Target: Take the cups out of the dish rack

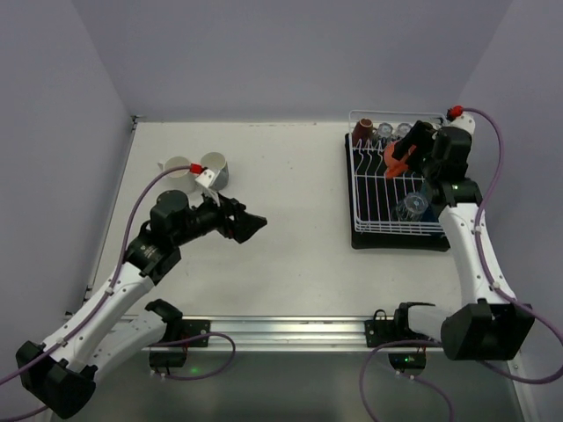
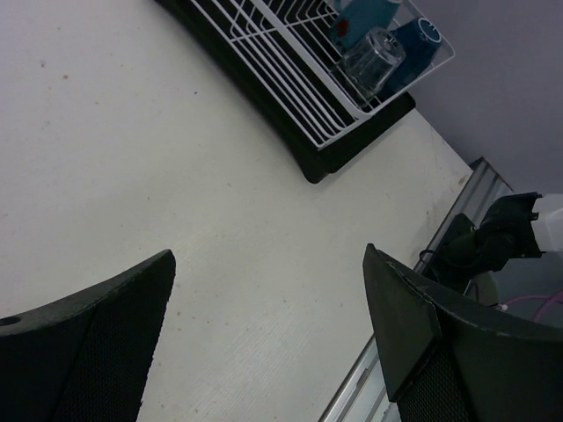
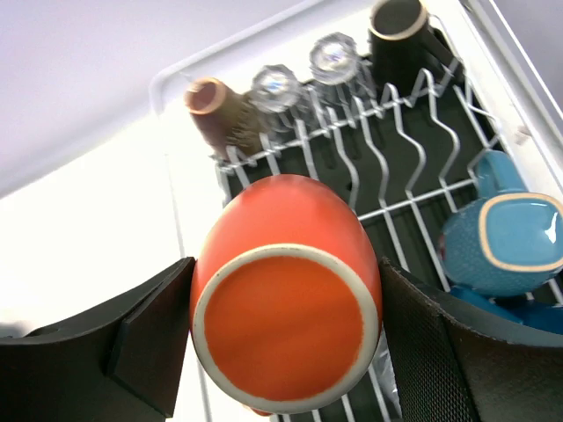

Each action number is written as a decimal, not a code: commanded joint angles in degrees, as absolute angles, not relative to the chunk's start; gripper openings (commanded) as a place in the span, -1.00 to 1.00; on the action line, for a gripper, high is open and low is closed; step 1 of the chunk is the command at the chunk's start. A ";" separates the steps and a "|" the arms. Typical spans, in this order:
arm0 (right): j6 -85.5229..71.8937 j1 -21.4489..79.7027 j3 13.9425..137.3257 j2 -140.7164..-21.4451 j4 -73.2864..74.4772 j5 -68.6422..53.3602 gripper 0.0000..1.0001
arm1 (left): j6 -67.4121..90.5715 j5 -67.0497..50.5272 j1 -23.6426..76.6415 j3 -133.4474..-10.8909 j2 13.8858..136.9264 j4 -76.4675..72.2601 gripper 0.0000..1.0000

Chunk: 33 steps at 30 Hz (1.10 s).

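Cups [image 3: 501, 242] sit in the white wire dish rack [image 1: 387, 230] at right. Nearest, left, the left gripper [image 2: 264, 352] hangs spread over the white table [image 1: 290, 264], likely waiting. Farther, the right gripper [image 3: 290, 347] pinches a rounded orange ceramic cup [image 3: 286, 290] by its sides, squarely between its fingers, already lifted off the prongs. Beyond: a brown ceramic cup [image 3: 220, 114], two clear glasses [image 3: 277, 86].

I can read no text, label, brand, number or sign in any of my views. The orange cup [image 3: 286, 308] between the fingers of my right gripper [image 3: 286, 345] shows only a plain glazed base. The dish rack [image 1: 398, 231] and the worktop [image 1: 290, 220] carry no lettering I can make out.
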<state>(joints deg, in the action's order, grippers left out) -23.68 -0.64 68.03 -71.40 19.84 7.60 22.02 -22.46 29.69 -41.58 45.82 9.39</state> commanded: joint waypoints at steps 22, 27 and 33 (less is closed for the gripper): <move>-57.21 16.43 38.59 -48.07 -17.13 -32.34 -0.22 | 53.52 -33.22 38.75 -47.55 74.44 -38.93 0.55; -59.68 18.19 37.00 -49.48 -21.70 -32.43 -0.22 | 55.36 -33.31 39.55 -47.73 76.20 -42.71 0.30; -65.03 19.16 34.11 -53.52 -29.69 -34.45 -0.22 | 57.65 -33.57 40.25 -46.94 76.46 -47.98 -0.21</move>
<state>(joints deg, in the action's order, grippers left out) -59.90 18.61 34.98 -52.21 -17.93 -31.70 55.55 -32.64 39.57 -45.23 76.58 -39.48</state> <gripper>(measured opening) 0.782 0.463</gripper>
